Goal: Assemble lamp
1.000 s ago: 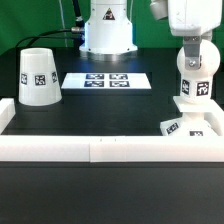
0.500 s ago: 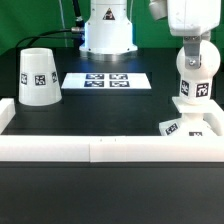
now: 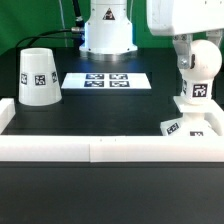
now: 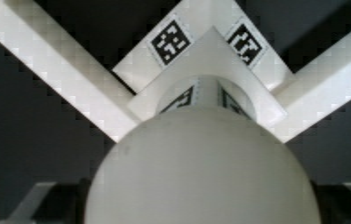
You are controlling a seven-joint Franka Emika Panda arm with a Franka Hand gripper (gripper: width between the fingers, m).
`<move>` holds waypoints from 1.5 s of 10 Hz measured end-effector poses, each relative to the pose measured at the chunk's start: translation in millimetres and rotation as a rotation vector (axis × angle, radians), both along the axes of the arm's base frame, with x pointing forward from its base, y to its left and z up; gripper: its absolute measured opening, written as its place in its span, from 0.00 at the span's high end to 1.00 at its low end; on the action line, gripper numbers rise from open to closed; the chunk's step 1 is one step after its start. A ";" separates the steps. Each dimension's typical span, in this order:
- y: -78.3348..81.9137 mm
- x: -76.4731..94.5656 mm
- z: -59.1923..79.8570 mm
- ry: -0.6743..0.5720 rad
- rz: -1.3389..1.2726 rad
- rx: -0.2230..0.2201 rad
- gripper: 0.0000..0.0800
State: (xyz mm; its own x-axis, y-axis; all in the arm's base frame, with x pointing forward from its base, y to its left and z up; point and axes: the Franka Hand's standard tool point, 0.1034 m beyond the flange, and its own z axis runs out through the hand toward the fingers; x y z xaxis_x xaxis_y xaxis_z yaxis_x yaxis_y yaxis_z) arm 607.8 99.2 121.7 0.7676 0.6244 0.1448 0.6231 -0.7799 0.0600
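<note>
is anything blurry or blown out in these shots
Wrist view: the bulb fills the frame, soft and featureless, while the tags on the base behind it are sharper. Exterior view: even light, no harsh shadows, the tag on the shade legible.

Arm at the exterior view's right, claw pointed down, closed on the bulb's top.

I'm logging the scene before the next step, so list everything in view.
shade: one, white, tagged, upright at the exterior view's left.
marker board: one, white, flat at the table's back middle.
base: one, white, tagged, in the corner at the exterior view's right.
bulb: one, white, standing on the base.
rail: white, edging the table.
table: one, black.
robot pedestal: one, white, behind the marker board.
gripper: one, closed on the bulb's top.
</note>
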 end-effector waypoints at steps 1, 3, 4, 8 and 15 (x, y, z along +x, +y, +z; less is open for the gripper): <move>-0.2 1.0 0.3 -0.004 -0.089 0.015 0.28; -1.4 2.4 1.2 -0.003 -0.253 0.041 0.28; -1.6 4.0 2.1 -0.005 -0.356 0.059 0.28; -5.3 5.4 2.3 0.002 -0.690 0.113 0.28; -1.3 -2.1 -4.2 0.055 -1.203 0.217 0.28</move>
State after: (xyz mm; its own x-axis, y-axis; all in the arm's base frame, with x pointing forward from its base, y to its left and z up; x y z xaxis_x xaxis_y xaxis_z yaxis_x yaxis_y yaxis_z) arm 605.7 97.9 117.5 0.8469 -0.5208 0.1072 -0.5046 -0.8508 -0.1466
